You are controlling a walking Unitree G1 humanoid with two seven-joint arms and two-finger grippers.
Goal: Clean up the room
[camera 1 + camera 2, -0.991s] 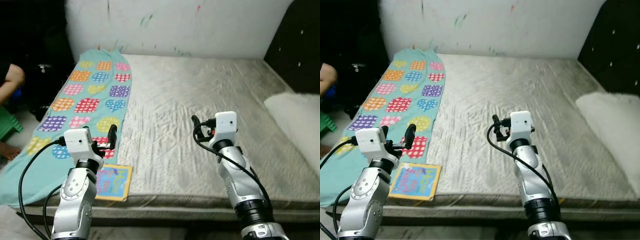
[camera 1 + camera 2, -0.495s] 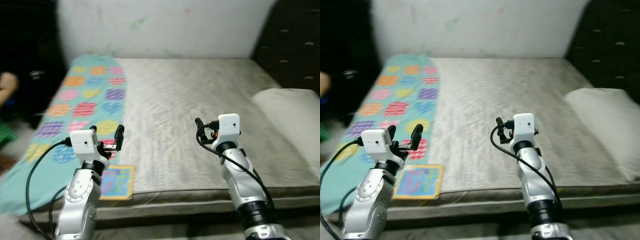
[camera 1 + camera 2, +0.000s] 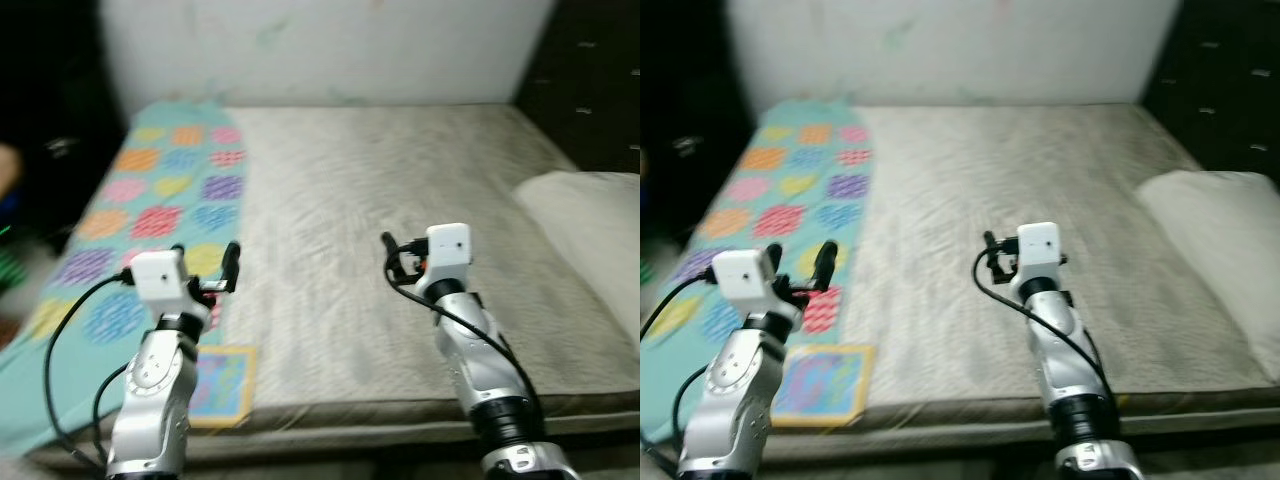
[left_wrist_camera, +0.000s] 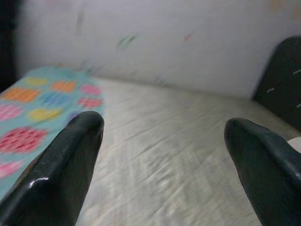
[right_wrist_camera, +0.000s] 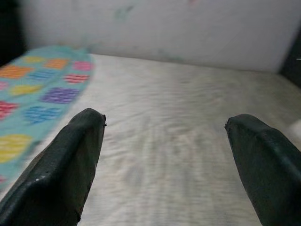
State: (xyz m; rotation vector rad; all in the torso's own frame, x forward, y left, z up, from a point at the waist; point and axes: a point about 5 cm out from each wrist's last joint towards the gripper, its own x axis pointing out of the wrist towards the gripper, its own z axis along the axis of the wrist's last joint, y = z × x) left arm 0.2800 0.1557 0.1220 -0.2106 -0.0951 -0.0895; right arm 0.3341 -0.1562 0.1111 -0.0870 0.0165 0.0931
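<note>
The right gripper point(image 5: 164, 165) is hovering over the grey bed point(image 5: 178, 122), its jaws standing wide apart with nothing between them. A teal blanket point(image 5: 33, 89) with coloured patches is lying along one side, below a white wall point(image 5: 164, 28).

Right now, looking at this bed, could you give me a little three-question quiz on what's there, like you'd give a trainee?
1. True or false: the left hand is gripping the colourful book.
2. Multiple choice: the white pillow lies on the bed's A) robot's left side, B) robot's right side, C) middle.
3. Fill in: the teal blanket is patterned with coloured ____.

Key
1. False: it hovers open above the blanket, holding nothing; the book lies at the mattress near edge.
2. B.
3. Hearts. The right hand is open too.
</note>
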